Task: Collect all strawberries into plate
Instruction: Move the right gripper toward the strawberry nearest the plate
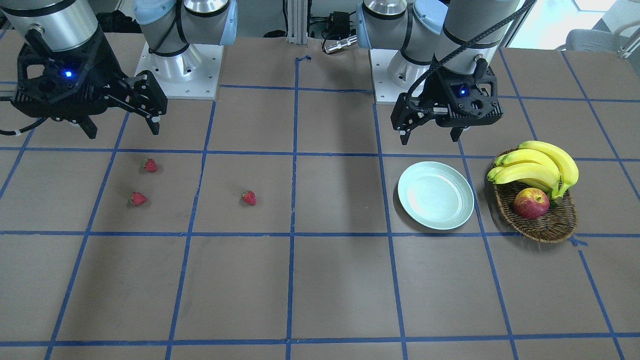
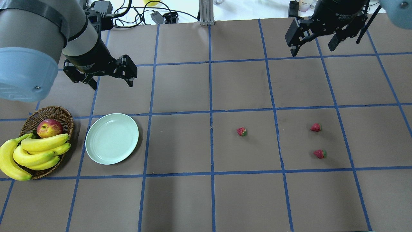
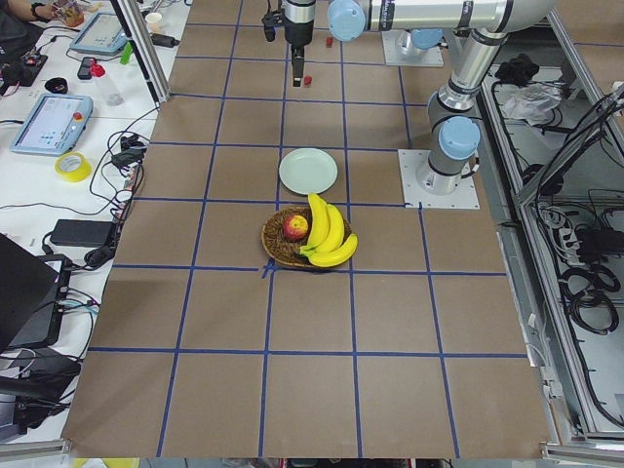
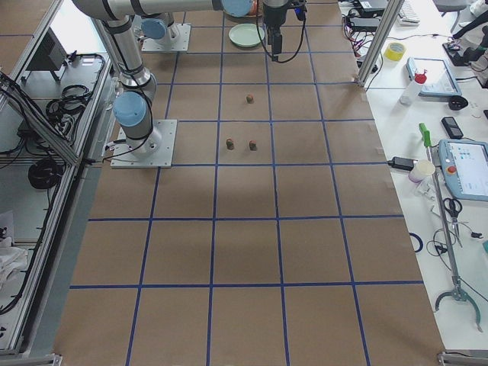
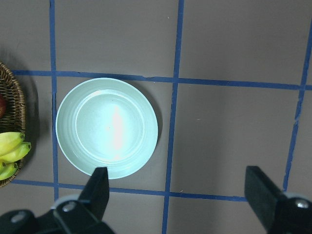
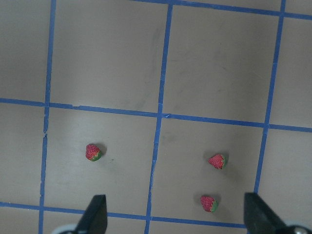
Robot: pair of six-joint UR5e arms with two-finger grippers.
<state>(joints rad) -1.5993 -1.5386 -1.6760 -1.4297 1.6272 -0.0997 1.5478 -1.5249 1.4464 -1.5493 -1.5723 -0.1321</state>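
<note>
Three small red strawberries lie on the brown table: one toward the middle [image 2: 241,131] and two further right [image 2: 316,127] [image 2: 320,153]. They also show in the front view [image 1: 249,197] [image 1: 150,165] [image 1: 138,199] and in the right wrist view [image 6: 93,152] [image 6: 217,161] [image 6: 208,203]. The pale mint plate [image 2: 112,138] [image 1: 435,195] [image 5: 107,127] is empty. My left gripper [image 2: 112,84] [image 5: 176,180] is open and empty, above the table near the plate. My right gripper [image 2: 312,51] [image 6: 174,204] is open and empty, high above the table beyond the strawberries.
A brown wicker basket [image 2: 58,112] stands left of the plate, holding a bunch of bananas [image 2: 35,151] and a red-yellow apple [image 2: 49,128]. Blue tape lines form a grid on the table. The two arm bases [image 1: 180,75] [image 1: 395,75] stand on the robot's side of the table.
</note>
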